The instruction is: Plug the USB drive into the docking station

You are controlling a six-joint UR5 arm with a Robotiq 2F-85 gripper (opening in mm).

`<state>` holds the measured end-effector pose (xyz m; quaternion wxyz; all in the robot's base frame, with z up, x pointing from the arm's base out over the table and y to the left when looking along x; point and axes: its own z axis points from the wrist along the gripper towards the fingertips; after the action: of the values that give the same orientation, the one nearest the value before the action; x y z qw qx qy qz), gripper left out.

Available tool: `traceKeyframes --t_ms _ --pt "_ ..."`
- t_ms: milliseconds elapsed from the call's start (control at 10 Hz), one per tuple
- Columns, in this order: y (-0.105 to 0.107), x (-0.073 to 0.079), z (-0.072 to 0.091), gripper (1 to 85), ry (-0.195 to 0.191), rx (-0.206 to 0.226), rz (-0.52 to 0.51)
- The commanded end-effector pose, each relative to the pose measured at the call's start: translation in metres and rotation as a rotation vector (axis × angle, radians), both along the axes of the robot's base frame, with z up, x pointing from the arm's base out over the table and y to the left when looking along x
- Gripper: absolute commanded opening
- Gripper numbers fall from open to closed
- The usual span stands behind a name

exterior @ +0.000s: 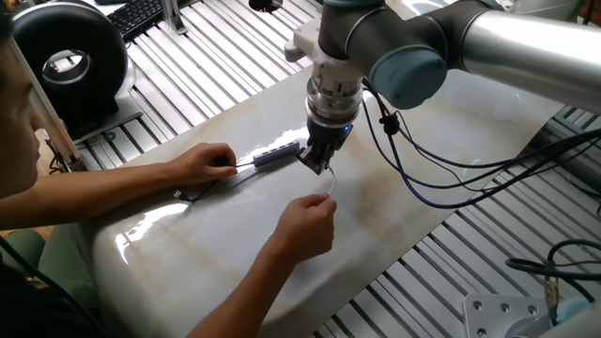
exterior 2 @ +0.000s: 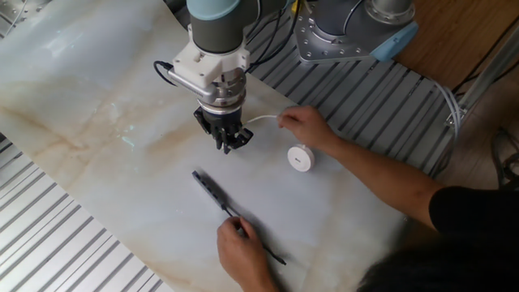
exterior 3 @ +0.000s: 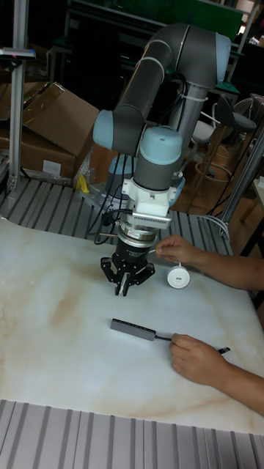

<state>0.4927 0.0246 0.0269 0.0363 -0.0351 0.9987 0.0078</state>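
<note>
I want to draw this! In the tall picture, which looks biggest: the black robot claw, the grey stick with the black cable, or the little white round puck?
1. Black two-finger gripper, largest.
2. Slim grey bar-shaped hub, a bit smaller, though it lies nearer the camera.
3. Small white round puck, clearly smallest.
</note>
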Motion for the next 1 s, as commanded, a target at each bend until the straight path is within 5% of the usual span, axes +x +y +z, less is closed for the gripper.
traceKeyframes --t_ms 0,900 --pt "0.0008 0.0013 0.0013 30.3 -0.005 0.005 0.007" --pt "0.0012 -0.0010 0.0074 32.0 -0.005 0.004 -0.004"
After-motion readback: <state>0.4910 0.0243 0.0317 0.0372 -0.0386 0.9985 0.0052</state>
